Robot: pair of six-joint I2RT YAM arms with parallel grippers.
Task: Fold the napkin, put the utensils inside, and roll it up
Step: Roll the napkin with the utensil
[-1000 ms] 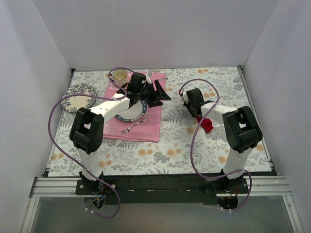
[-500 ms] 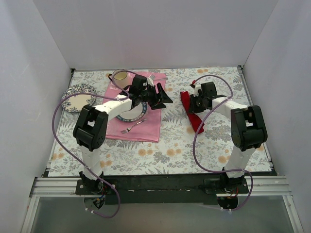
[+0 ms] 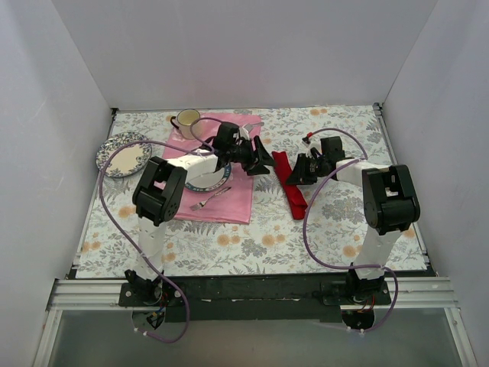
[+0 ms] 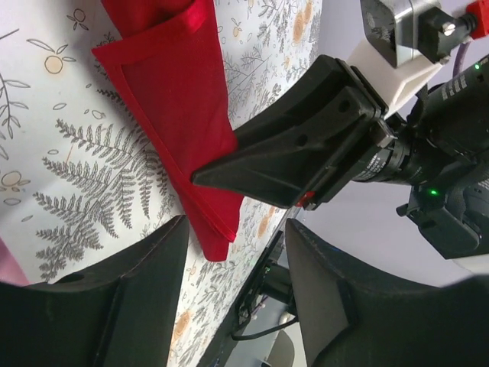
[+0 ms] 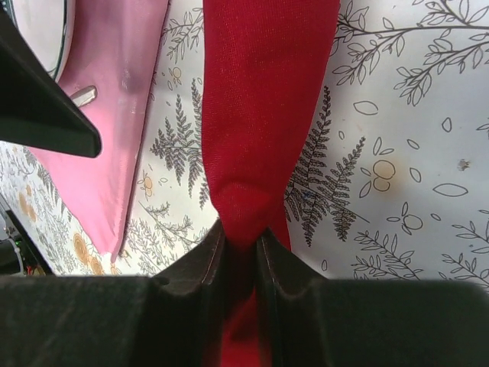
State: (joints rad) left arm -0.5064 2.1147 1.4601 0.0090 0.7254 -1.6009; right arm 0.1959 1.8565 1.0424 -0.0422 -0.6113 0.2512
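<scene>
The deep red napkin [image 3: 289,186] lies as a long narrow strip on the floral table cover, right of the pink cloth. My right gripper [image 3: 302,173] is shut on it, and the right wrist view shows the red cloth [image 5: 260,115] pinched between the fingertips [image 5: 241,243]. My left gripper [image 3: 264,160] is open and empty, hovering just left of the napkin's far end. In the left wrist view the napkin [image 4: 176,99] lies ahead of the left gripper [image 4: 237,298], with the right gripper's black finger [image 4: 298,153] on it. The dark-handled spoon is not in view.
The pale pink cloth [image 3: 229,202] holds a plate [image 3: 208,180], partly under my left arm, and a silver fork [image 3: 210,200]. A cup [image 3: 187,118] stands at the back left. A patterned plate [image 3: 122,153] lies far left. White walls surround the table.
The right gripper has carried the napkin from a bunched heap near its arm leftward, and it now lies drawn out in a long strip. The left gripper has swung right toward it.
</scene>
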